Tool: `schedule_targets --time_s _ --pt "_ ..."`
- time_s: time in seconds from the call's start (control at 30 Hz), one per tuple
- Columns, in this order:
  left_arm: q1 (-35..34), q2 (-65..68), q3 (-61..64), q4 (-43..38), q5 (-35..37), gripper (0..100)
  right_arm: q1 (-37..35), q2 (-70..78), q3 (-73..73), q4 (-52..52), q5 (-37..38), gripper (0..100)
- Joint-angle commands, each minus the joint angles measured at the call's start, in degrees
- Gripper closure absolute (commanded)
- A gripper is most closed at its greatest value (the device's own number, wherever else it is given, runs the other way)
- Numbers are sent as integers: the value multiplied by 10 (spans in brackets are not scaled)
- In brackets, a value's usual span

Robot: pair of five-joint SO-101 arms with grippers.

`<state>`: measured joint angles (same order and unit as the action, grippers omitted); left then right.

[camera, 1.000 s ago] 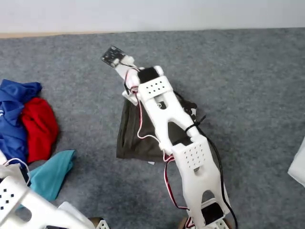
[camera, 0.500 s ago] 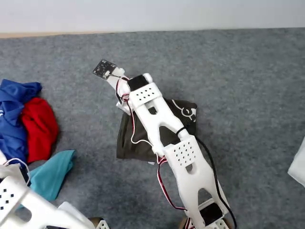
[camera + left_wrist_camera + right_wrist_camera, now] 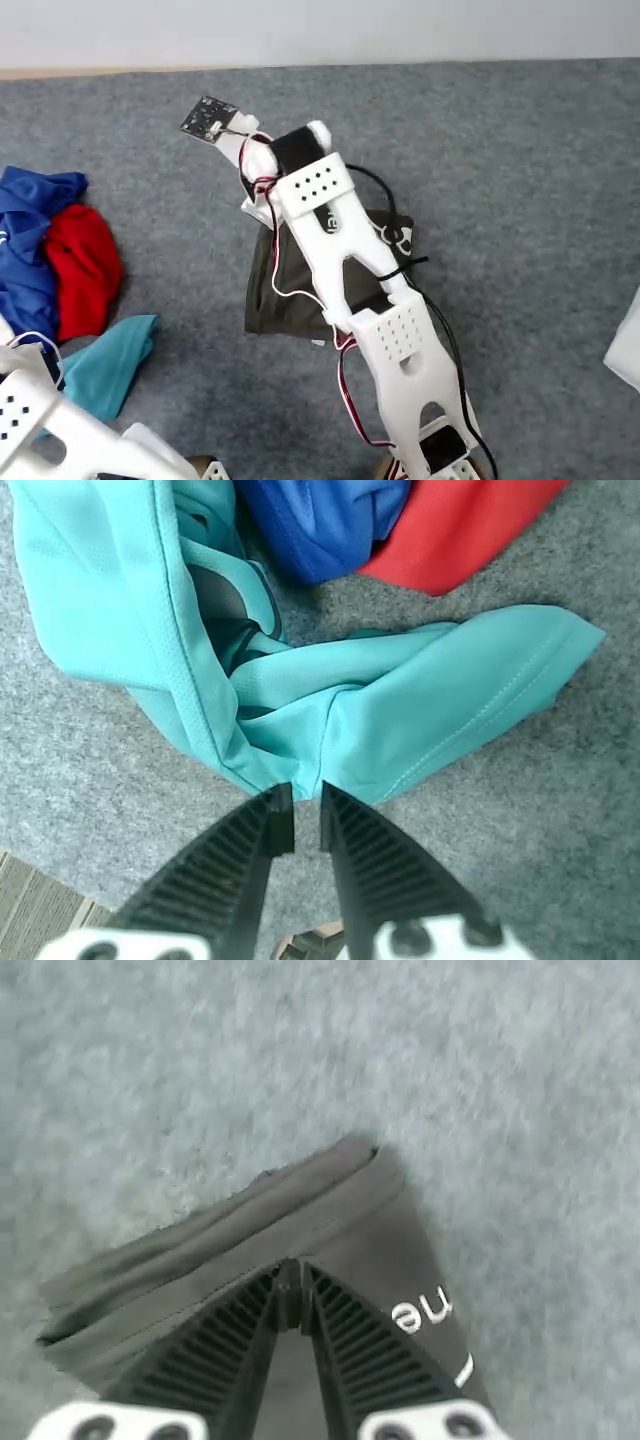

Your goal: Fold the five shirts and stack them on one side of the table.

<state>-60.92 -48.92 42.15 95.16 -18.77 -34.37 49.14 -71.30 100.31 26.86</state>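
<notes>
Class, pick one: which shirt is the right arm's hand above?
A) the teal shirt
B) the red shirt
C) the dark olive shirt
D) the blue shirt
C: in the right wrist view the right hand has its fingertips pinched together above the dark olive shirt.

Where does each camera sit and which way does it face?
High view: fixed above the table, looking down; shows the right arm over the dark shirt, the left arm by the teal shirt.
Left wrist view: on that wrist, facing down past the left end effector at the teal shirt.
Right wrist view: on that wrist, facing down past the right end effector at the dark shirt.
Shared: the high view shows both shirts too.
</notes>
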Motion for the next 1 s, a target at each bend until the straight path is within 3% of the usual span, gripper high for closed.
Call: schedule_targets --time_s 0.0,0.37,0.67,0.87,0.97 --pt "4 -11 -4 -4 -1 942 16 -84 -9 28 -73 989" --pt "4 -11 -5 -4 -3 942 57 -360 398 26 -207 990" --pt "4 -9 -3 -4 -3 942 116 -553 618 23 -336 989" --pt "4 -11 22 -7 -4 942 125 -566 775 -71 -432 972" --pt "4 -8 26 -37 -4 942 131 -565 850 -138 -498 868"
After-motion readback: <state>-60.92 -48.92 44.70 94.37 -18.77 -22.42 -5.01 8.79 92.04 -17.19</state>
